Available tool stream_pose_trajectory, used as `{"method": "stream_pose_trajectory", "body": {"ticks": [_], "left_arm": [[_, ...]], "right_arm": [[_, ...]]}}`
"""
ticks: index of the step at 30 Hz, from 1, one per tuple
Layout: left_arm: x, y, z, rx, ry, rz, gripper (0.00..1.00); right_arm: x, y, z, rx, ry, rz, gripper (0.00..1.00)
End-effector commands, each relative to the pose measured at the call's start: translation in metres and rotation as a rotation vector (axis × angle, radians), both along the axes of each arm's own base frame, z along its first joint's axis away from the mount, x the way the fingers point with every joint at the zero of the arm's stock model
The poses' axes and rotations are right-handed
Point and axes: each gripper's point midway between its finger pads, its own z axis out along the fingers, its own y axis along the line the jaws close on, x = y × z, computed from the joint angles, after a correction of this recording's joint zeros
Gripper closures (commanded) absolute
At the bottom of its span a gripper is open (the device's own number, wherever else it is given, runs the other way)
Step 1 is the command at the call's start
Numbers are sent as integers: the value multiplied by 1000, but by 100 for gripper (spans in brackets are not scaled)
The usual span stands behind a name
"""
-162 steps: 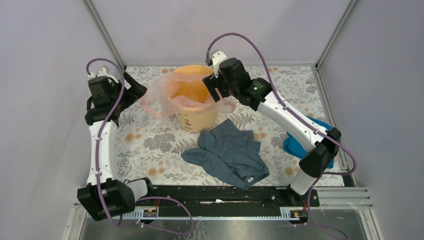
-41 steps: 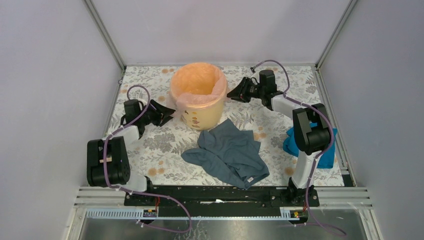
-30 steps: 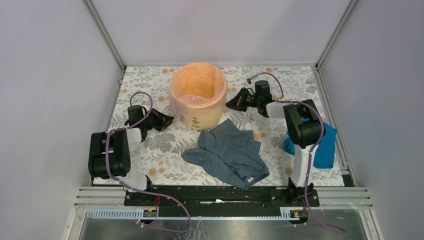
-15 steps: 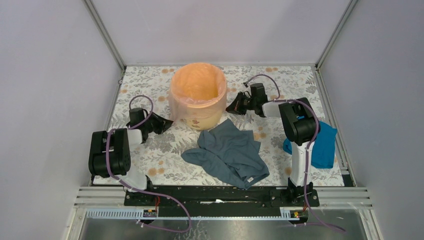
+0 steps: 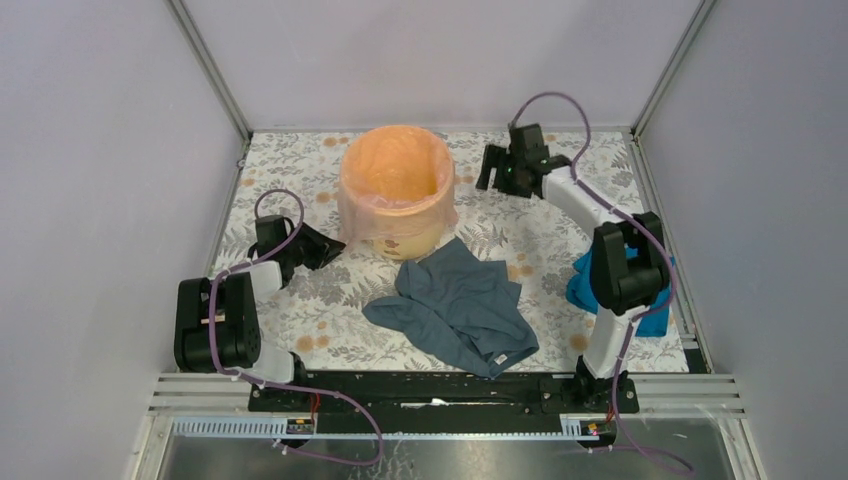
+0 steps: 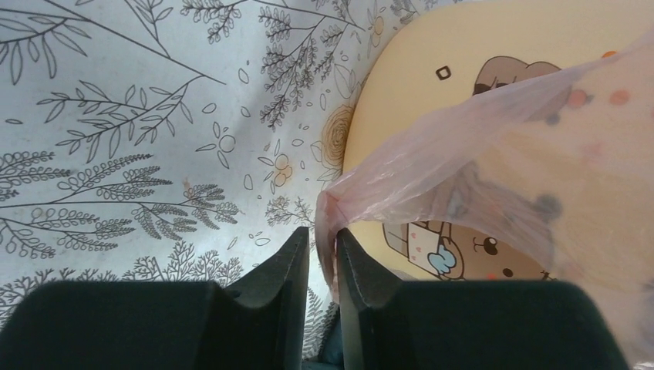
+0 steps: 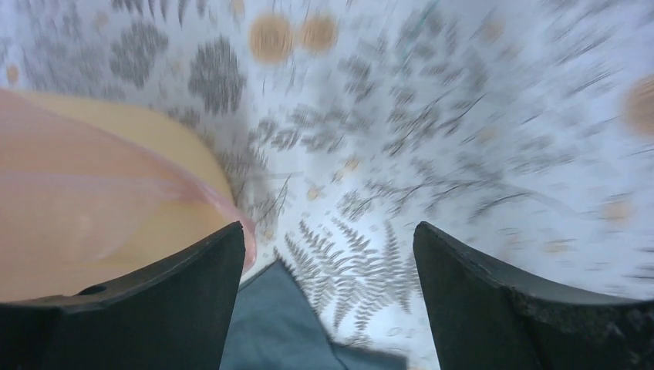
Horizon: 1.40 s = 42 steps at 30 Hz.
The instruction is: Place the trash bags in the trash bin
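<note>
Broadly, the floral table cover [image 5: 300,300] took up the whole floor of the cell. At its far middle stood the trash bin [image 5: 400,240], upright, mouth to the ceiling. Lining it was the trash bag [image 5: 440,212]: film inside the bin, hem turned out over the rim and hanging down the outer wall as a loose skirt. A grey-blue garment [image 5: 455,305] lay crumpled just on the near side of the bin; could not tell whether it touched the base. A bright blue cloth [image 5: 640,295] sat at the right edge, partly hidden by the right arm. Low beside the bin's left flank, the left gripper [image 6: 322,239] had its jaws all but closed on a gathered fold of the pink film, which ran taut from the pinch up to the yellow wall. Beyond the bin's right side, well apart from it, the right gripper [image 7: 330,231] had its jaws spread wide with nothing between them; that view was blurred. Judged step: seating the liner, hem drawn down on the left, so the task looked near done. Next move would call for a clean release without dragging the light bin or stripping film off the rim. Bag's long axis ran vertical with the bin's; open end pointed up, closed end down inside, not seen.
</note>
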Motion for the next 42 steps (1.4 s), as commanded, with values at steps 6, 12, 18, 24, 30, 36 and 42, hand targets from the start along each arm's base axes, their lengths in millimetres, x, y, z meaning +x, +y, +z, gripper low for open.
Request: {"method": "stream_pose_trajectory", "body": {"ticks": [6,12,18,24,30,36,42], "left_arm": [[6,1,8,28,-45,-10,74],[4,0,8,26,-46,-14,72],[1,-1,10,25,-51,-20,72],[1,-2,11,23,-57,-23,71],[3,-3,15,14,-67,-26,70],[4,-4,24,21,-88,-34,69],[5,-3,31,33,-104,-35,68]], "right_arm": [[1,25,199,-344,-420,128,1],[-36,152,209,-256,-507,494,0],[-41,196,156,-288,-383,631,0],[-42,191,90,-417,-239,716,0],[-44,194,52,-447,-178,786,0],[-45,197,6,-475,-92,836,0],[-46,202,-21,-466,-62,849,0]]}}
